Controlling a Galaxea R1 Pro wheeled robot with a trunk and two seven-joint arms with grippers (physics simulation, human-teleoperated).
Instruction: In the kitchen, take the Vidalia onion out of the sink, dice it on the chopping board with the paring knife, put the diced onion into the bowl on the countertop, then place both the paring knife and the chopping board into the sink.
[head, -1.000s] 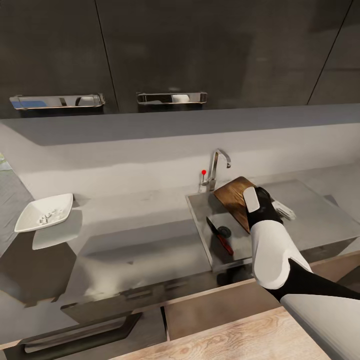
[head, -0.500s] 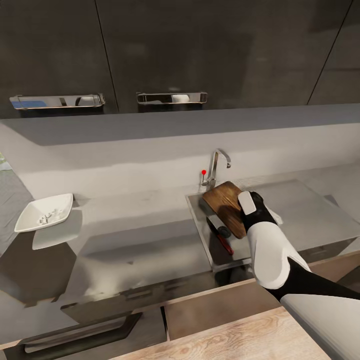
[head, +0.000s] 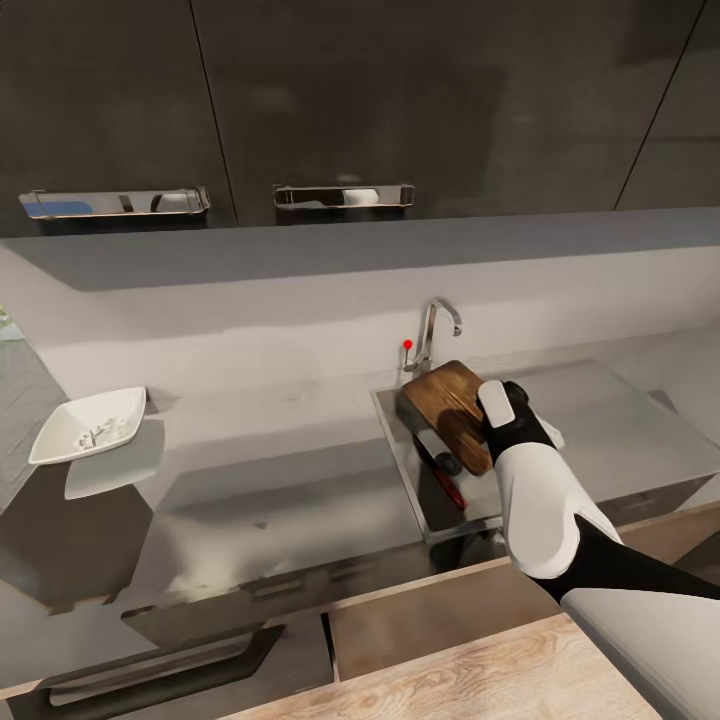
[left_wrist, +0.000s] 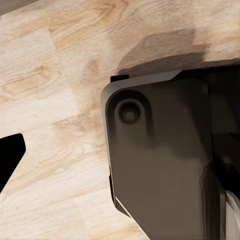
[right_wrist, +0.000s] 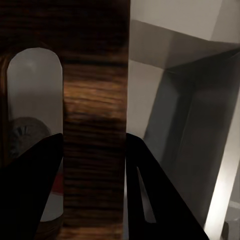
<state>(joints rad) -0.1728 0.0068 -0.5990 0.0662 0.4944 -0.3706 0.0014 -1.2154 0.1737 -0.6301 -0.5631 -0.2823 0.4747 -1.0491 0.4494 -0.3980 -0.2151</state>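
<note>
right arm: reaching forward from the lower right of the head view, forearm rising toward the sink basin | right gripper (head: 480, 425): wrist bent down, fingers (right_wrist: 30, 195) clamping the chopping board (right_wrist: 95, 125) by the strip beside its handle slot | left wrist camera: looking down at the robot's own dark base

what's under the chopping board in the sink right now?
The chopping board, held by the right gripper, hangs tilted over the sink. Below it lies the paring knife; its blade tip and the drain are partly covered.
</note>
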